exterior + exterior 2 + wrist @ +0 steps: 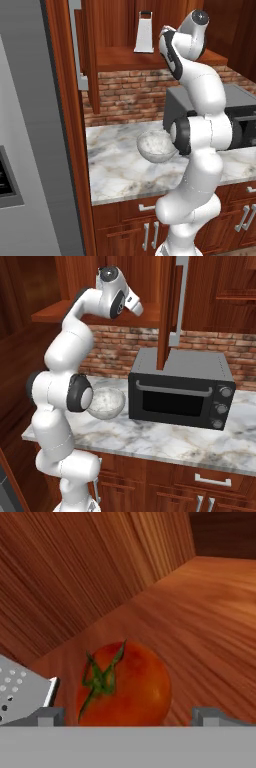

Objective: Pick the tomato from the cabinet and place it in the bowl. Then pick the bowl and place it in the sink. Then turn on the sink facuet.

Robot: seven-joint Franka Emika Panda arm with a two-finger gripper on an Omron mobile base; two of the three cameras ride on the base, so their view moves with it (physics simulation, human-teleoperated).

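Two fingertips of the wide-open, empty gripper flank the tomato on the cabinet shelf (light, smooth, bruisable); grip gently across its widest middle.

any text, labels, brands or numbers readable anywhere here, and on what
None can be read.
The toaster oven has knobs but no legible markings.
The grater, the tomato and the bowl carry no print.

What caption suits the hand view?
Open gripper straddling the tomato on the cabinet shelf, beside a metal grater.
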